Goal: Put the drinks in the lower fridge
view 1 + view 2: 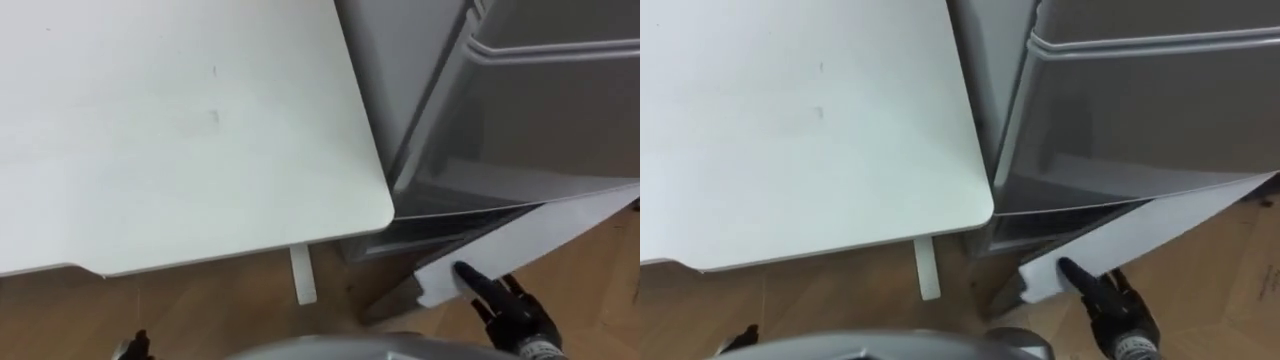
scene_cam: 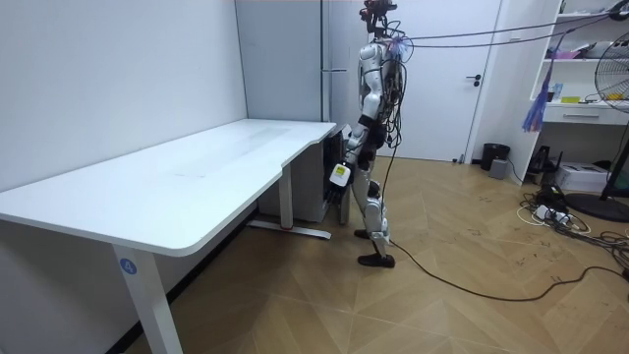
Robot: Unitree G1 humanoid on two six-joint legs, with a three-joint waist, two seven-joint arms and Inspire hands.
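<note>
Fingers (image 1: 468, 274) of the right hand (image 1: 520, 312) are held fairly straight and slightly apart. The foremost one reaches forward and its tip rests on the near corner of the lower fridge door (image 1: 530, 235). They are not wrapped round anything and hold nothing. The hand comes in from the lower right, low down and reaching forward toward the door.

The door stands ajar, its pale panel swung out from the grey fridge (image 1: 560, 110). A dark wedge of opening shows between the panel and the cabinet. The door's free corner hangs over the wood floor (image 1: 600, 300), and there is open floor beyond it on the right. On the left the room is tighter: the rounded corner of the white desk (image 1: 180, 130) sits just beside the fridge's side, with only a narrow gap between them. The desk leg (image 1: 303, 275) stands near the door's lower corner.

The left hand (image 1: 135, 347) shows as a small dark piece at the lower edge, below the desk's front edge. Whether its fingers are spread or curled cannot be told.

In the room view the robot stands upright at the desk's far end, close against the fridge.
</note>
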